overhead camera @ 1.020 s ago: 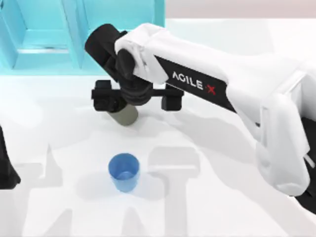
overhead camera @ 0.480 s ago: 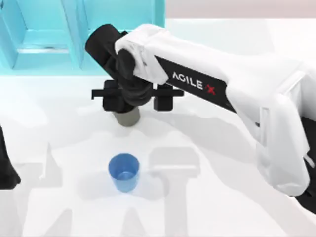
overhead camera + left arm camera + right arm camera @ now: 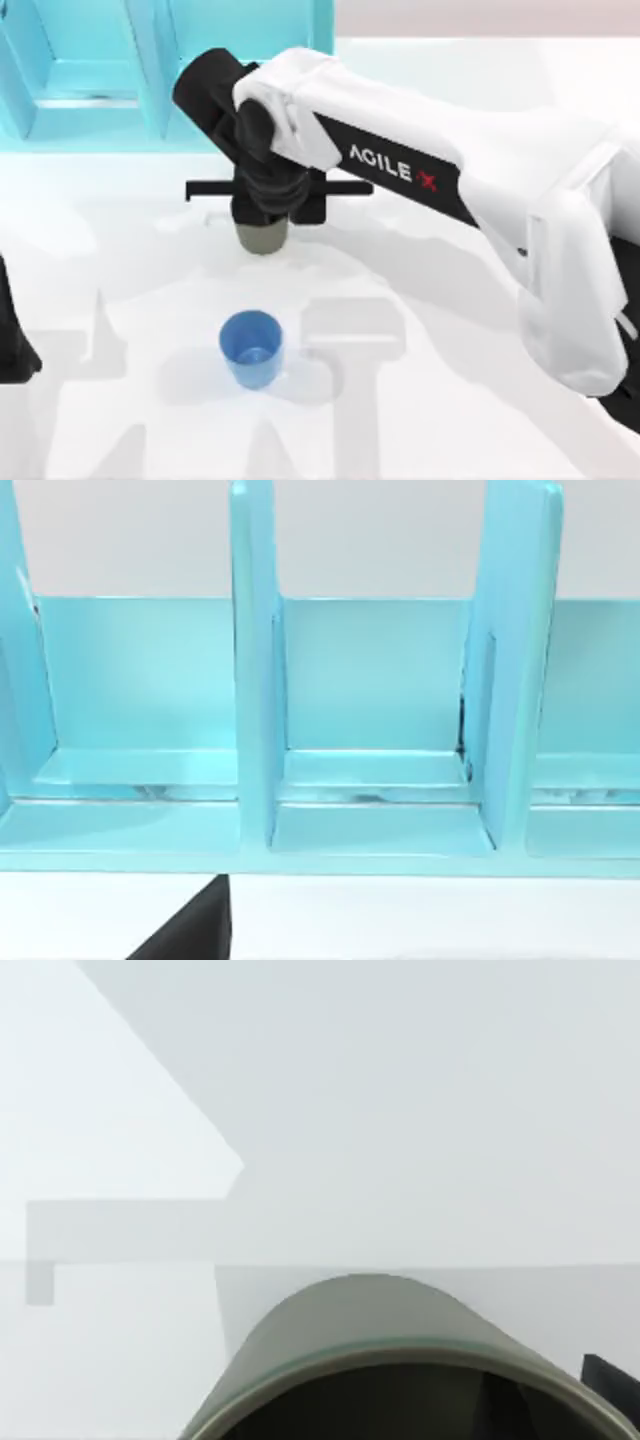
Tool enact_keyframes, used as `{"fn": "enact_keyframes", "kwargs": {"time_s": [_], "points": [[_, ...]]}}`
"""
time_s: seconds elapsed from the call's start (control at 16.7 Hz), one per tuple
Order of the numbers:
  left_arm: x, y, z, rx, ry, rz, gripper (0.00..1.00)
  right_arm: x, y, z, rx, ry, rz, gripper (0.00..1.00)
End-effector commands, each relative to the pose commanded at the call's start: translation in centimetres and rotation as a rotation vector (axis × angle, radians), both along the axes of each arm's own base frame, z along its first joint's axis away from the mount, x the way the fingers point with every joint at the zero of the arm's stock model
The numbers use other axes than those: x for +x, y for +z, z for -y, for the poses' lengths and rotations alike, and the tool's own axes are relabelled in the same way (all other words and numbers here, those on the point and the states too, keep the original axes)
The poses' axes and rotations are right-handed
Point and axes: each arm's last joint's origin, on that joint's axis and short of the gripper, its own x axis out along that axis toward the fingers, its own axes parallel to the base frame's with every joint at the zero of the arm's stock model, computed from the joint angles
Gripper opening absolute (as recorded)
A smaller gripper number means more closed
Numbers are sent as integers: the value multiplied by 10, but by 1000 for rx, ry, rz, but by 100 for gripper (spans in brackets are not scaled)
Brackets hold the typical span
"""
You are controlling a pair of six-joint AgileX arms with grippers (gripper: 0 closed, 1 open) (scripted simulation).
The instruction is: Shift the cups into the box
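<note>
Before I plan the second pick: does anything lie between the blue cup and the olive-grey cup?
No. In the top view, only bare white table separates the blue cup from the olive-grey cup.

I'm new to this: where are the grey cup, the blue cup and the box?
olive-grey cup (image 3: 262, 238), top view, its side below the gripper.
blue cup (image 3: 250, 347), top view, its open mouth.
light-blue box (image 3: 255, 680), left wrist view, a divider wall.

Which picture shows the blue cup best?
The top view: the blue cup stands whole and upright on the white table, apart from the right gripper closed on the grey cup. The wrist views show the box and grey cup instead.
</note>
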Motion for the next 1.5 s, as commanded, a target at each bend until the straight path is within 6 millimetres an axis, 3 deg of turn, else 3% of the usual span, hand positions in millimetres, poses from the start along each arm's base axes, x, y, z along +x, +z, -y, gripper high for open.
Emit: {"fn": "enact_keyframes", "kwargs": {"time_s": [0.54,0.72,1.08,1.2,1.5], "points": [[0,0,0,0,0,0,100,-1,6,2,1,6,1,0],[0,0,0,0,0,0,100,2,31,24,2,5,1,0],[0,0,0,0,0,0,100,-1,94,90,0,4,-1,0],[0,0,0,0,0,0,100,-3,101,99,1,3,0,0],[0,0,0,0,0,0,100,-3,101,97,0,6,2,0]]}}
